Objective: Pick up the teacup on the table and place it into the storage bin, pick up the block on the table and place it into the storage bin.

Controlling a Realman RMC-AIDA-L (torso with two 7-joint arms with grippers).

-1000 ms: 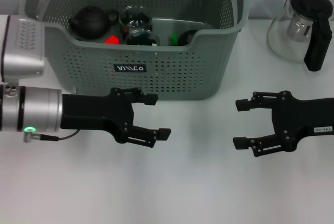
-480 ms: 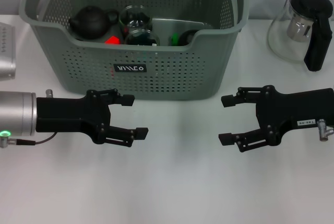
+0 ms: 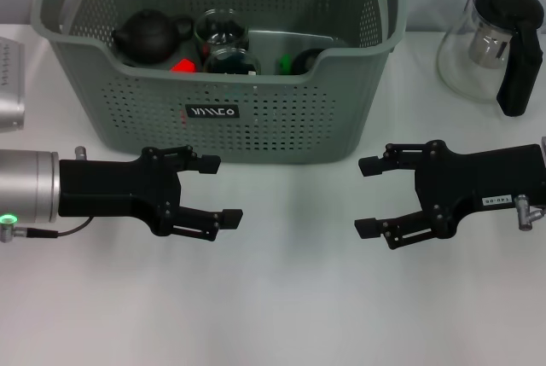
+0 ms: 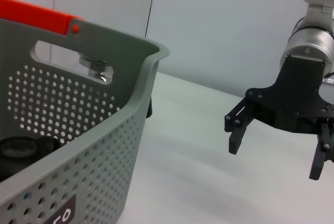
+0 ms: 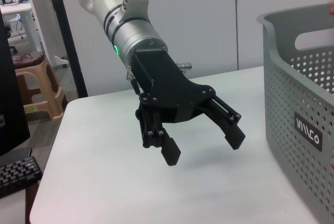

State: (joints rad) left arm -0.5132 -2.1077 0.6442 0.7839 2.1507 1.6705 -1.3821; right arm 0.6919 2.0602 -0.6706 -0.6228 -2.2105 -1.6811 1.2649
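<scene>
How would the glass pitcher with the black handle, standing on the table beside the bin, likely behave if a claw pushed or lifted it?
The glass pitcher looks thin-walled and clear, so probably fragile and slippery to clamp. Its wide rounded base suggests it would slide rather than tip when pushed. The black handle on one side likely makes it hang unevenly if lifted. Both the left claw and right claw hover open, away from it.

Storage bin [image 3: 256, 119]: matt grey-green perforated plastic, orange plastic clips. Left gripper [image 3: 209, 191] and right gripper [image 3: 368, 196]: matt black fingers; left arm casing brushed silver metal. Table [image 3: 281, 298]: smooth white, faint sheen. Carafe [image 3: 486, 46] at far right edge: clear glass, black handle. Teapot [image 3: 152, 35] in bin: dark matt.
</scene>
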